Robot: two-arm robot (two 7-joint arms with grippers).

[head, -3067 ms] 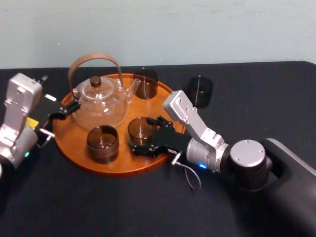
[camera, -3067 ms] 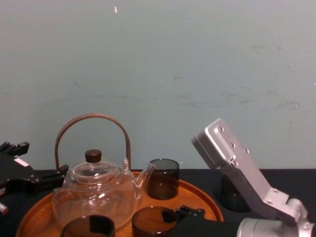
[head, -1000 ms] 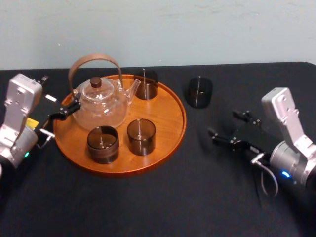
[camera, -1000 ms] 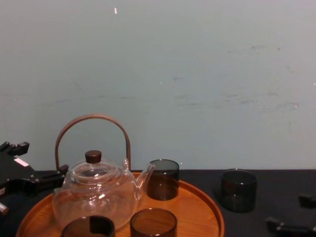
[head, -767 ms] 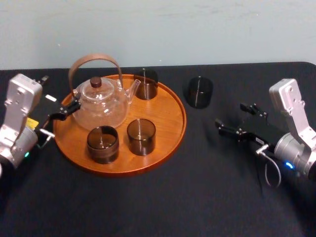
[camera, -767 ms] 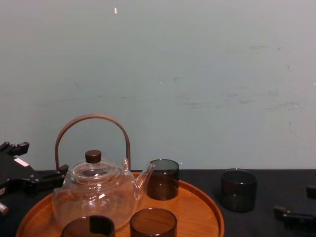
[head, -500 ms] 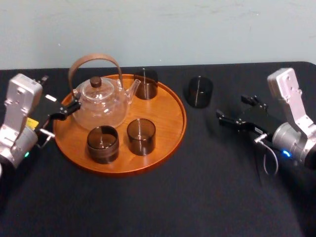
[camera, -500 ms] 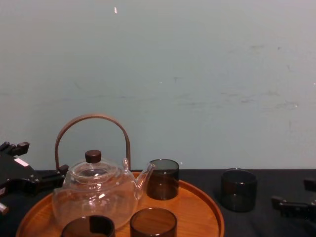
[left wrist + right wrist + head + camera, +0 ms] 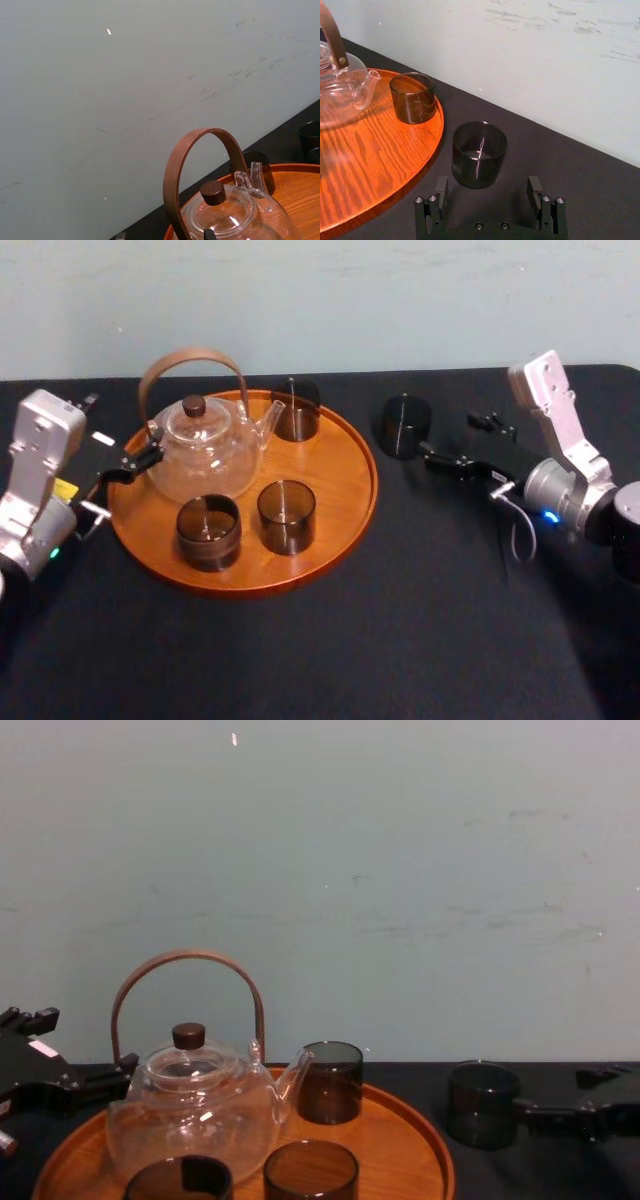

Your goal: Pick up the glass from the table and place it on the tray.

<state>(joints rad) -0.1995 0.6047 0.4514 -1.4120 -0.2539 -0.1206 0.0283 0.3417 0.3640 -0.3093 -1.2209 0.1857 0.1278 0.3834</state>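
Cloth, black and matte, covers your table (image 9: 300,660) from edge to edge, and it runs back to a plain pale green-grey wall (image 9: 350,300) marked with faint scuffs. On the robot's left half of that surface you have the tray (image 9: 340,470), a wide round disc of orange-brown wood with visible grain and a low raised rim. It carries a rounded clear glass teapot (image 9: 200,450) with a dark knob on its lid and a tall arched brown handle, plus three short, straight-walled tumblers of smoky dark glass: one at the back (image 9: 295,410) by the spout and two at the front (image 9: 287,517) (image 9: 208,532). The glass (image 9: 403,425) you are after is a fourth tumbler of the same smoky kind, standing upright on the cloth just beyond the tray's right rim, apart from it. Your right gripper (image 9: 452,437) is level with it from the right, its black fingers spread wide; in the right wrist view the glass (image 9: 479,154) sits centred just ahead of the gap, gripped by nothing. Your left gripper (image 9: 120,440) is parked at the tray's left rim beside the teapot, fingers apart.
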